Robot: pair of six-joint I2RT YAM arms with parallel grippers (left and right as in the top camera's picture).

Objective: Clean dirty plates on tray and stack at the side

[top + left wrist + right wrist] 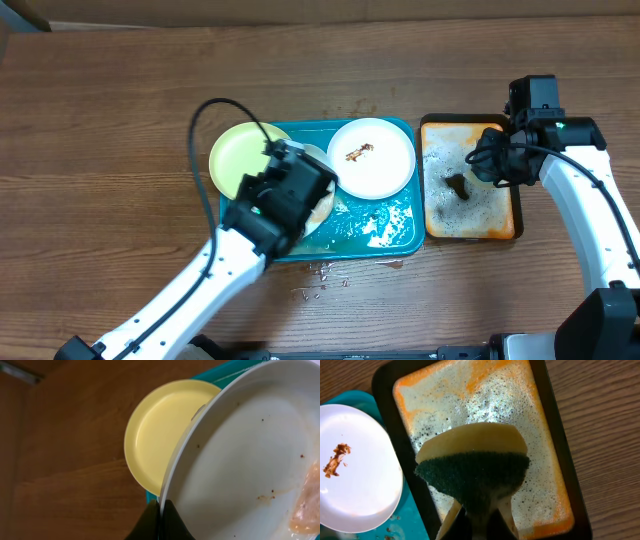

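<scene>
Pinching the rim of a speckled white plate (240,460) with the left gripper (161,510), over the left end of the teal tray (408,238). Just beyond, spotting the yellow-green plate (235,155) overhanging the tray's left rim. Farther right, seeing a brown-smeared white plate (371,157) flat in the back corner. Across at the foamy orange tray (500,225), squeezing a sponge (475,460) in the right gripper (480,515), over the suds.

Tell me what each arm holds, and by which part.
Left gripper pinches the speckled white plate by its rim. Right gripper grips the sponge by one end, green scouring side facing the camera.
</scene>
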